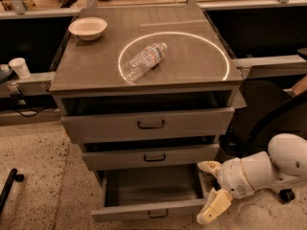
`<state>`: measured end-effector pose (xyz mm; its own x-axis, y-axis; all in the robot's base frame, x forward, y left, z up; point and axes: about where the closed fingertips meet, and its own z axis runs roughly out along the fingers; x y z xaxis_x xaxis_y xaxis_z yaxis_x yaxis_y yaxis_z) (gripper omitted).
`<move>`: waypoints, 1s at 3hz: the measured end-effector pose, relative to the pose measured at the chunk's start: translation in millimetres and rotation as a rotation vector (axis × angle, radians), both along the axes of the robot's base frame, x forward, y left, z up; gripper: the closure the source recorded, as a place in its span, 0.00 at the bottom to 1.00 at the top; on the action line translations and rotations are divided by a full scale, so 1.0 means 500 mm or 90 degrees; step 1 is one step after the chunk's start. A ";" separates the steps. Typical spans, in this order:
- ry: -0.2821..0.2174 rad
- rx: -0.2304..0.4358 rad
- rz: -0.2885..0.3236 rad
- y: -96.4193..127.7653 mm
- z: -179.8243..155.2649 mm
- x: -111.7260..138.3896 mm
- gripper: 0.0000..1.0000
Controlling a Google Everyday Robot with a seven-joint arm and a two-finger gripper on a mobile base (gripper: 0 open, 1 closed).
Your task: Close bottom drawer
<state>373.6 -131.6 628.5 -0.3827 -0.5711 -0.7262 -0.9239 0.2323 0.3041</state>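
Bottom drawer (144,210) was noted pulled well out beneath the middle drawer (120,159) — gripper (211,188) was held low at its right front corner, jaws spread and empty, seemingly positioned for an inward push.

Three grey metal cabinet drawers, counting the slim-fronted bottom drawer (148,210). One clear plastic water bottle (143,61) and one shallow white bowl (88,28) on the table (192,66). One white paper cup (19,67). One cream gripper (205,191), two fingers spread apart, at the bottom drawer's right front corner.
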 end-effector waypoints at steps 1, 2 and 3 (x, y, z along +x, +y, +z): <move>-0.004 -0.001 0.016 0.015 -0.006 0.009 0.00; -0.072 -0.001 0.036 0.046 -0.048 0.034 0.00; -0.172 0.011 0.021 0.070 -0.136 0.083 0.00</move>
